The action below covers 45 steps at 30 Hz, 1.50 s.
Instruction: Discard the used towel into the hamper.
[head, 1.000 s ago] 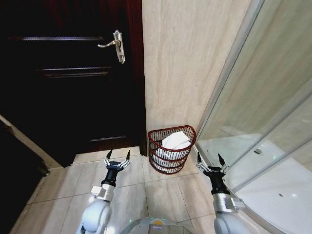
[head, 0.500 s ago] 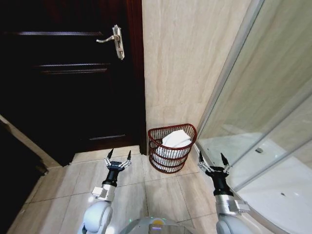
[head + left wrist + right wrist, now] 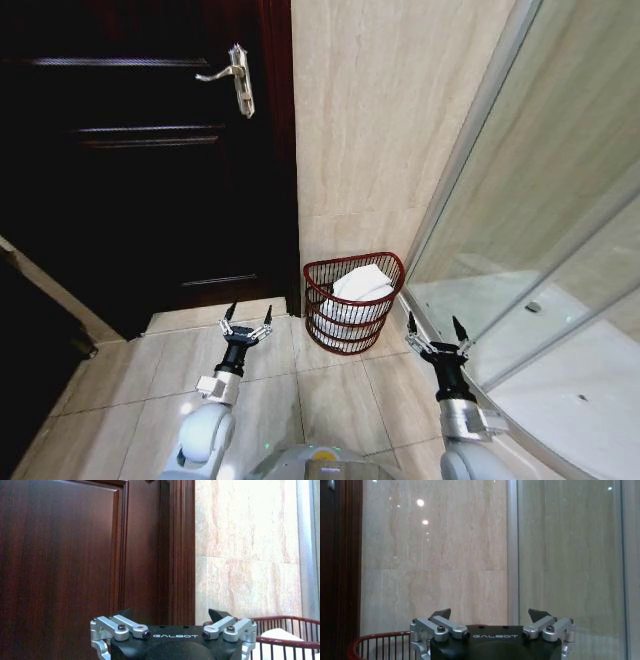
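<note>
**Towel already in the hamper, both grippers empty**

The left gripper (image 3: 247, 322) hung low over the tiled floor (image 3: 330, 400) with its fingers spread apart and nothing between them. The right gripper (image 3: 434, 332) hung level with it, fingers likewise spread and empty. Between the two, slightly ahead of them and nearer the right one, stood the red wire hamper (image 3: 352, 305), set against the beige tiled wall (image 3: 370, 130). A white towel (image 3: 358, 284) lay folded inside it, rising above the rim, so the drop appeared done and the arms seemed simply held clear. Beyond the left gripper stood a dark wooden door (image 3: 140, 170) with a silver lever handle (image 3: 235, 80). Just outside the right gripper ran the glass shower enclosure (image 3: 540, 230).

Compared with a second before, the whole head view had shifted slightly, suggesting camera motion; the left gripper had edged closer to the hamper, and the towel lay unchanged.
</note>
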Available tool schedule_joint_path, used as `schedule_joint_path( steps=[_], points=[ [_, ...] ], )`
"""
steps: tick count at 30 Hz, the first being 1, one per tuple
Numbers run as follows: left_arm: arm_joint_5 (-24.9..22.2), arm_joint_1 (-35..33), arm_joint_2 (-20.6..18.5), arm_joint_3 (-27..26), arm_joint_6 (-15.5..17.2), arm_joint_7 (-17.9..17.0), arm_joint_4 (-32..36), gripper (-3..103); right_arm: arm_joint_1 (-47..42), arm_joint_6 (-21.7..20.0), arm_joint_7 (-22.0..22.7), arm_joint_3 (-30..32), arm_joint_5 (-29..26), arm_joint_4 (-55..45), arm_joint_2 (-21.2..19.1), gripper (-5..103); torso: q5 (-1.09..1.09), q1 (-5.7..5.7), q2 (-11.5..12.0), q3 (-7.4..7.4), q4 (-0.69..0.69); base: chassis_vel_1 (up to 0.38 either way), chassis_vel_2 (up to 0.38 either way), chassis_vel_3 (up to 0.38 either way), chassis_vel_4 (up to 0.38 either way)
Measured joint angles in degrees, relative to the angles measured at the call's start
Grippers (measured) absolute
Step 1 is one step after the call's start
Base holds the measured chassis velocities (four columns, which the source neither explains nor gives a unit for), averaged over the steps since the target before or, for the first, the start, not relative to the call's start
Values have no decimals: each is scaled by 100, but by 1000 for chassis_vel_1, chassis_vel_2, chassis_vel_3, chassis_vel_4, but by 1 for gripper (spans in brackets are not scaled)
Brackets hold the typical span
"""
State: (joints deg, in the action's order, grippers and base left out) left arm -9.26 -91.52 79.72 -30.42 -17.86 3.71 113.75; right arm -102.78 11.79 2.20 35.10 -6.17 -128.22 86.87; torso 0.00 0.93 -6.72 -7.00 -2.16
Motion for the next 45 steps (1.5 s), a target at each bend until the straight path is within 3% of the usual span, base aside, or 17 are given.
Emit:
schedule_joint_path(
  steps=[12,22,39,45],
  points=[
    [-47,60,-82,-24,18,-3,-30,100,23,15,-2,-64,83,47,74,100,0,3,-16,-11,0,-16,-18,-17,-12],
    [-81,14,-97,-48,-22,-6,-16,100,-87,-85,271,-258,217,-200,108,100,0,5,-23,-16,0,-90,-80,-81,-85],
    [-36,20,-52,-114,-15,-23,31,100,-215,-75,152,-420,105,-434,103,100,-1,7,-29,-21,0,-123,-128,-126,-113],
    [-31,12,-59,-138,-9,-26,65,100,-149,-96,544,-751,204,-481,-147,100,-1,6,-31,-22,1,-133,-244,-115,-23]
  ],
)
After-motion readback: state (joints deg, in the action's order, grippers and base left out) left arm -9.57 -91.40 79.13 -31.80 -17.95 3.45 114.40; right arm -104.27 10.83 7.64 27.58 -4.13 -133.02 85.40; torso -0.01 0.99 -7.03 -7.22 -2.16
